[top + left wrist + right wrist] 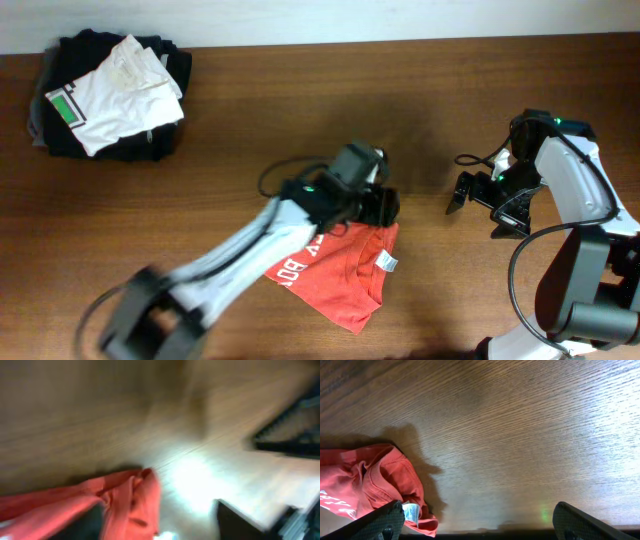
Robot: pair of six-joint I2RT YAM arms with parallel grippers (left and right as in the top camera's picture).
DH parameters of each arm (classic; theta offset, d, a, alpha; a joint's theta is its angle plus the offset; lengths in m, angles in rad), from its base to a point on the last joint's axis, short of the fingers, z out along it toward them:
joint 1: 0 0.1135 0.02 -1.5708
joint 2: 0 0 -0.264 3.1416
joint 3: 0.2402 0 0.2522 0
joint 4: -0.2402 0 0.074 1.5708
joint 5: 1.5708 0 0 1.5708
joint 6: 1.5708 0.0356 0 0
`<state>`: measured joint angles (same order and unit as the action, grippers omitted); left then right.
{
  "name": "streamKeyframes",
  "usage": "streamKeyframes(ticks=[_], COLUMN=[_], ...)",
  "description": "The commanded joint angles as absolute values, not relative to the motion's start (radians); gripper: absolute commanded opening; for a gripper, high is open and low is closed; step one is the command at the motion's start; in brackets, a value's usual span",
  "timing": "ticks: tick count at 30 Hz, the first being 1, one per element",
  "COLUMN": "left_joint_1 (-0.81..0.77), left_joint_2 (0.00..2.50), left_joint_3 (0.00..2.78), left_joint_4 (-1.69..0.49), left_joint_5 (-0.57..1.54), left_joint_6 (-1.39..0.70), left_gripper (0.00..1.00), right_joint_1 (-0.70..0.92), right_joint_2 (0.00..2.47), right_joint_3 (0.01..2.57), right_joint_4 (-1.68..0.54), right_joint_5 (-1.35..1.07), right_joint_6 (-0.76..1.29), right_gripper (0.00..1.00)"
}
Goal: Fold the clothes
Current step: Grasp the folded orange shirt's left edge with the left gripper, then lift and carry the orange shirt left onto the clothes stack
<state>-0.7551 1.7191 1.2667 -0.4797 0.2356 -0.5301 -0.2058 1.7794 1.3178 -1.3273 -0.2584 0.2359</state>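
T-shirt (345, 272): red-orange, lying bunched and partly doubled over on the table (230, 130); it serves as the landmark for every line below.
Lettering (290, 270): white, at the shirt's end nearest the left arm (240, 250), which covers part of it.
Neck label (386, 262): white, on the collar edge that faces the right arm's side.
Long axis: seems to run from the lettering end up to the far collar corner, but the arm hides too much to be sure.
Left gripper (385, 205): right at the shirt's far collar corner. Both views blur it, but its jaws are apart; I cannot tell whether they have cloth between them.
Right gripper (480, 205): well apart from the shirt, off its collar side, with its jaws spread wide and only bare wood between them.
Nearer arm: the left by a clear margin. From it the cloth lies down and toward the lettering end.
Next move, as I judge it: a fold along that axis, with the left arm moving first and the right arm staying where it is.
Pile of garments (110, 95): black with a white one on top, well apart from the shirt, beyond its lettering end.
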Motion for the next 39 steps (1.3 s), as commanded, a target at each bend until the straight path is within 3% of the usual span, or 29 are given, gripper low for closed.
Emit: streamKeyframes(ticks=[1, 6, 10, 14, 19, 24, 34, 36, 39], left_joint_1=[-0.672, -0.447, -0.267, -0.076, 0.049, 0.035, -0.142, -0.164, -0.187], left_joint_2=[1.541, 1.48, 1.502, 1.587, 1.741, 1.884, 2.092, 2.101, 2.106], left_joint_3=[1.297, 1.291, 1.232, 1.158, 1.146, 1.145, 1.145, 1.145, 1.145], left_joint_4=[-0.62, -0.991, -0.986, -0.889, -0.923, -0.947, -0.954, -0.953, -0.952], left_joint_5=[0.155, -0.031, 0.057, 0.411, 0.755, 0.776, 0.849, 0.849, 0.848], left_joint_6=[-0.465, -0.455, -0.305, -0.102, 0.146, 0.209, 0.241, 0.241, 0.235], left_gripper=[0.99, 0.99, 0.99, 0.99, 0.99, 0.99, 0.99, 0.92, 0.69], right_joint_1=[-0.204, -0.204, -0.204, -0.204, -0.204, -0.204, -0.204, -0.204, -0.204], right_joint_2=[1.774, 1.774, 1.774, 1.774, 1.774, 1.774, 1.774, 1.774, 1.774], right_joint_3=[1.328, 1.328, 1.328, 1.328, 1.328, 1.328, 1.328, 1.328, 1.328], right_joint_4=[-1.328, -1.328, -1.328, -1.328, -1.328, -1.328, -1.328, -1.328, -1.328], right_joint_5=[-0.25, -0.25, -0.25, -0.25, -0.25, -0.25, -0.25, -0.25, -0.25], right_joint_6=[0.237, 0.237, 0.237, 0.237, 0.237, 0.237, 0.237, 0.237, 0.237], right_gripper=[0.98, 0.98, 0.98, 0.98, 0.98, 0.98, 0.98, 0.98, 0.98])
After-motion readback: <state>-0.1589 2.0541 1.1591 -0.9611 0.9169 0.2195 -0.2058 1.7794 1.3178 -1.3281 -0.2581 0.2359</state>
